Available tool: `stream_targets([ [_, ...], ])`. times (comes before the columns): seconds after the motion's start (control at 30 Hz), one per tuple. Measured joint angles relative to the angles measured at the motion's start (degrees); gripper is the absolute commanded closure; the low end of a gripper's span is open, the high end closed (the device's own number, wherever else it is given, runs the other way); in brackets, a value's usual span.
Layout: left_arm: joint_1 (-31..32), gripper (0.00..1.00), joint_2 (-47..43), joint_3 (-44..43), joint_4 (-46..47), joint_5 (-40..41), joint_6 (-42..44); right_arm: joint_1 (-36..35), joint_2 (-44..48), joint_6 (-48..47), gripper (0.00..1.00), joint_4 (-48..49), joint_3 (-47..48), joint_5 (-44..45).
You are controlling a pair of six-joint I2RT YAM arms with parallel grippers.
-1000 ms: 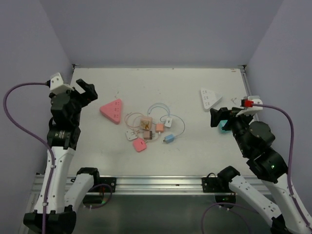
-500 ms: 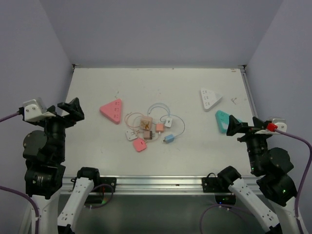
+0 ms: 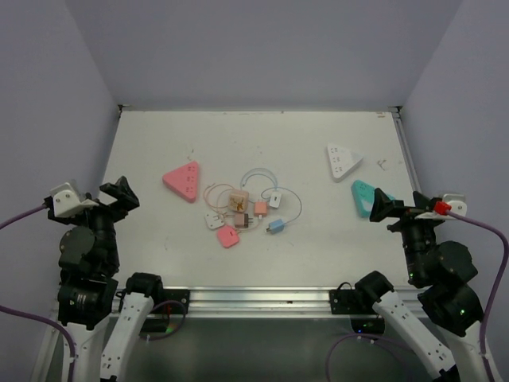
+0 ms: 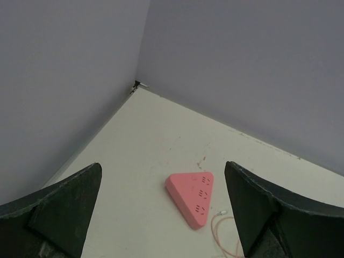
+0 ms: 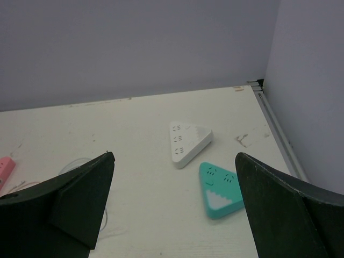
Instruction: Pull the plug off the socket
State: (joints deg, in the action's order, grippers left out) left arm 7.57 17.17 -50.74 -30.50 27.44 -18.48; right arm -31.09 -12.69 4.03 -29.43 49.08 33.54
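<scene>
Left end effector hangs by the near left edge of the desk, fingers spread wide, nothing between them. Right end effector is at the near right edge, also spread wide and empty. A pink socket, triangular, lies flat left of centre, no plug in it. A white socket lies flat on the right side, with a teal socket just nearer than it, close to the right end effector; both bare. Small plugs with thin looped cables are bunched mid-desk, well apart from both arms. Too small to tell which piece is plugged into which.
</scene>
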Motion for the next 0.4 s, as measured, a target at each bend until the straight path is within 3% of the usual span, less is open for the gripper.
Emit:
stream_targets([
  [0.4, 0.1, 0.00, 0.0, 0.8, 2.6, 0.7, -0.4, 0.0, 0.5, 0.0, 0.01, 0.3, -0.2, -0.1],
])
